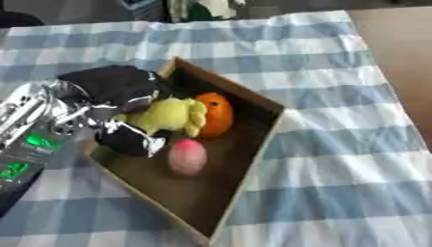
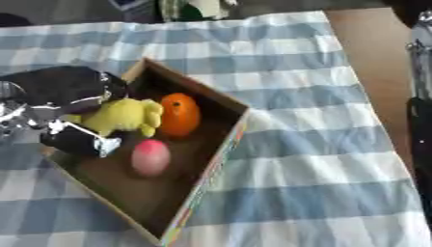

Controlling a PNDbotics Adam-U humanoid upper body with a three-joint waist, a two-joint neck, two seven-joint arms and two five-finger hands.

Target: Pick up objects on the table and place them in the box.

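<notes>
An open brown cardboard box [image 1: 255,159] lies askew on the checked cloth. Inside it are an orange round fruit [image 1: 216,113] and a pink egg-shaped thing [image 1: 186,157]. A yellow soft toy [image 1: 171,116] is held over the box's left side in my left hand. My left hand [image 1: 114,87], black with silver parts, reaches in from the left over the box's edge and curls round the toy from above and below. At the right edge of the right eye view a black and silver part of my right arm or hand [image 2: 419,101] shows, its fingers not made out.
A blue and white checked cloth [image 1: 337,144] covers the table, bare cloth right of and behind the box. Brown bare table [image 1: 405,43] shows at the far right. Some dark and green things [image 1: 198,7] stand at the far edge.
</notes>
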